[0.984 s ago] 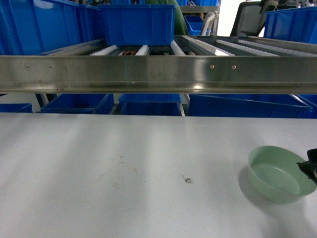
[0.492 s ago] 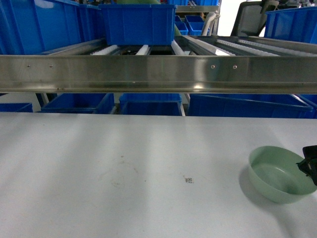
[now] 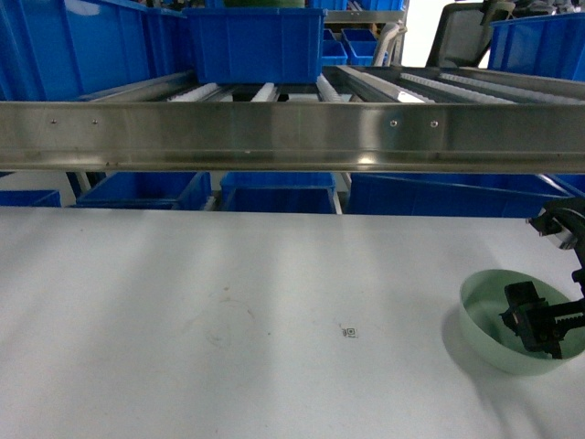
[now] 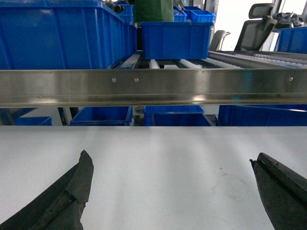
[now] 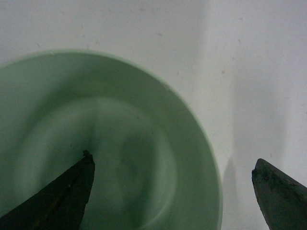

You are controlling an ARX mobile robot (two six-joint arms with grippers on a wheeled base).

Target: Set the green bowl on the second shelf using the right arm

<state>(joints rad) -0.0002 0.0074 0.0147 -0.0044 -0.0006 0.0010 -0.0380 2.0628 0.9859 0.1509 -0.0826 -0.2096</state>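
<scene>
Since a second ago the right gripper (image 3: 535, 329) has been coming in from the right edge of the head view and is now hanging over the green bowl (image 3: 489, 325), where before only its tip was showing at the bowl's far side. That bowl is sitting upright on the white table (image 3: 228, 302), mouth facing up; being round, it is showing no long axis.

Going left to right in the right wrist view, one dark fingertip (image 5: 67, 191) is standing over the inside of the green bowl (image 5: 124, 153) and the other over bare table outside it, so the jaws are spread wide and straddling the bowl's right rim, gripping nothing. Whether either finger is touching the bowl I cannot tell.

Ahead of and above the tool, the second shelf (image 3: 292, 135) is running as a steel beam across the view, with a blue bin (image 3: 254, 44) standing on its rails.

On the left wrist view the left gripper (image 4: 172, 191) is hovering over the table with its jaws wide apart and empty.

A small printed square marker (image 3: 346, 332) is lying left of the bowl; its marking is too small to read.
</scene>
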